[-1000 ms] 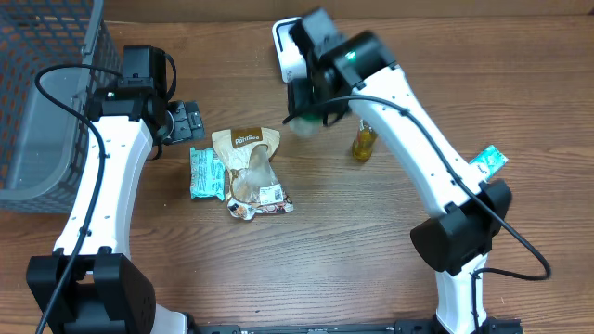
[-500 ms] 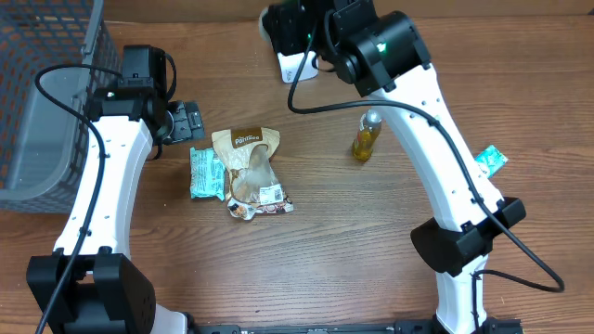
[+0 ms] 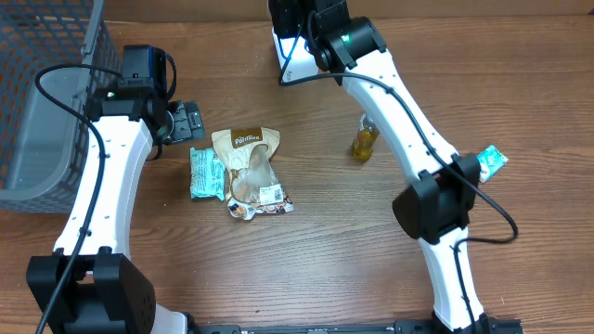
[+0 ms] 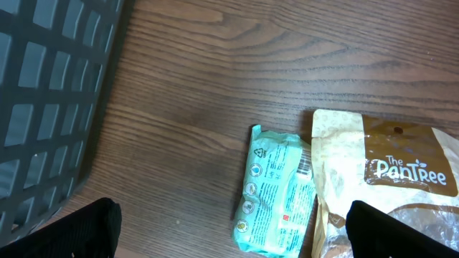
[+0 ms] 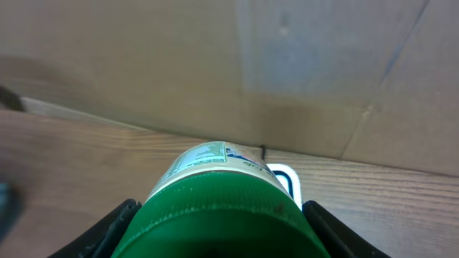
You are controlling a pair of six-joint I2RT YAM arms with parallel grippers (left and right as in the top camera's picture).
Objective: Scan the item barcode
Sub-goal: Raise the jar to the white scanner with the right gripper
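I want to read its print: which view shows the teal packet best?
The left wrist view: the teal packet lies close up, print facing the camera. Overhead shows it small; the right wrist view misses it.

Overhead: top-down, far. Left wrist: near, shares teal packet (image 3: 206, 173) (image 4: 276, 190). Right wrist: wallward.

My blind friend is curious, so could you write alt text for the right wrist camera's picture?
A green-capped bottle fills the foreground, held by the right gripper between its dark fingers. Beyond it lie a wooden table, a white scanner and a cardboard wall.
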